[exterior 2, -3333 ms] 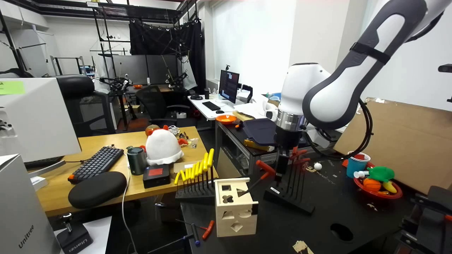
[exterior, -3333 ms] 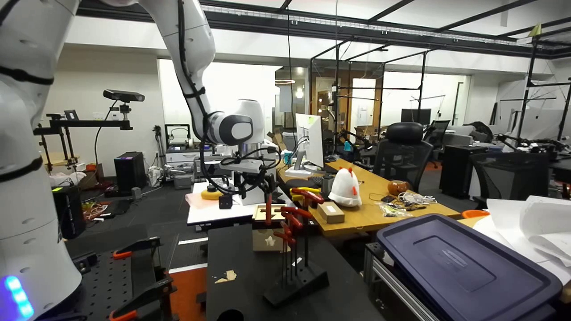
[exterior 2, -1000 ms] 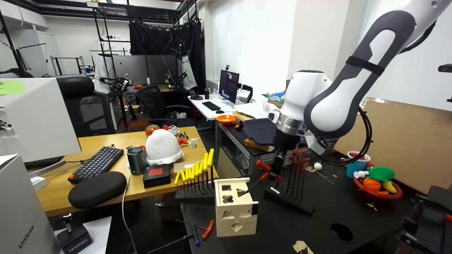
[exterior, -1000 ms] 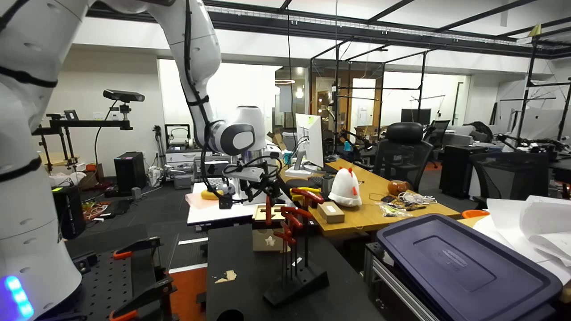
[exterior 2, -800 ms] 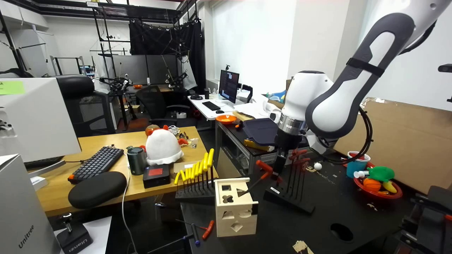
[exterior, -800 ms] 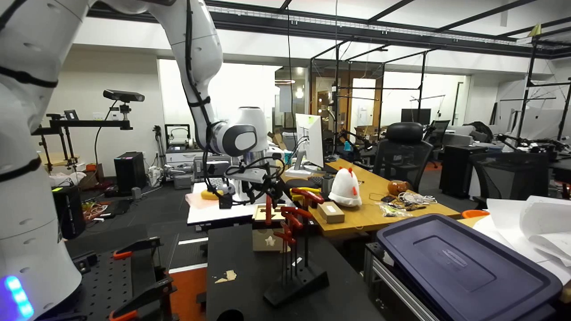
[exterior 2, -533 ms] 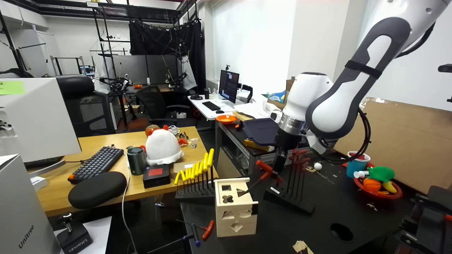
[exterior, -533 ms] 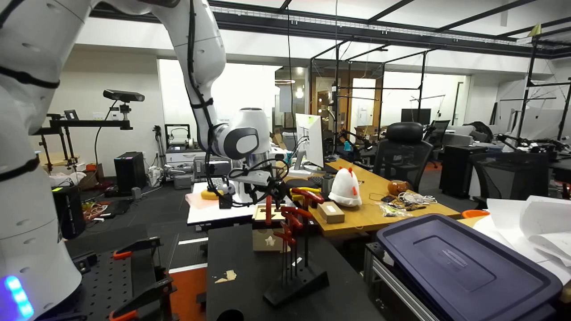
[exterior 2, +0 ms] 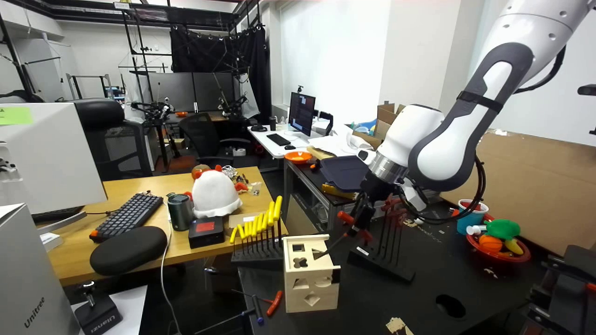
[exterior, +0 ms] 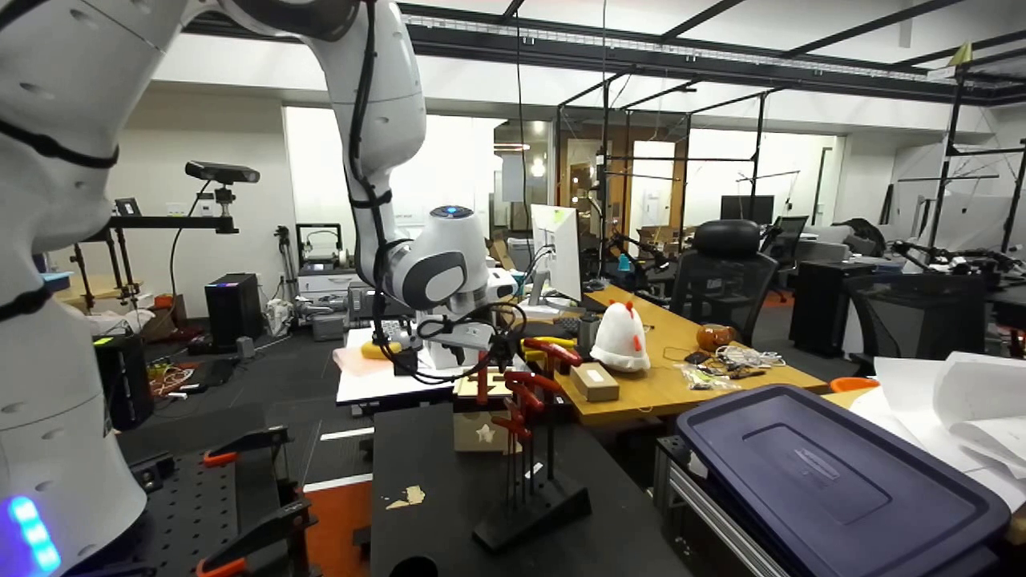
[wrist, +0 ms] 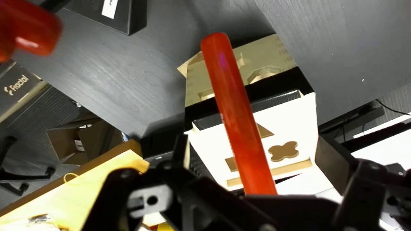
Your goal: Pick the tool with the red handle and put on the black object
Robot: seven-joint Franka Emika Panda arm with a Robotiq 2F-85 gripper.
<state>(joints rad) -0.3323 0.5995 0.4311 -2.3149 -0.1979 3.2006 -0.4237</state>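
The tool with the red handle (exterior 2: 344, 217) leans tilted, its thin shaft running into a hole in the top of the wooden box (exterior 2: 311, 284). In the wrist view its long red handle (wrist: 236, 112) passes between the fingers of my open gripper (wrist: 260, 156), with a gap on either side. Both exterior views put the gripper (exterior 2: 359, 223) right at that handle, hiding part of it. The black object, a sloped stand (exterior 2: 379, 261), sits beside the box and carries several upright red-handled tools (exterior: 525, 397).
Yellow-handled tools (exterior 2: 257, 224) stand in a rack behind the box. A loose red-handled tool (exterior 2: 274, 303) lies beside the box. A red bowl of toys (exterior 2: 500, 257) and a blue cup (exterior 2: 471, 217) are at the far side. A dark bin lid (exterior: 834, 473) lies nearby.
My wrist has come lower and tilted over, swinging the gripper in around the leaning red handle. The jaws have stayed open; the tool, box and stand have not visibly moved.
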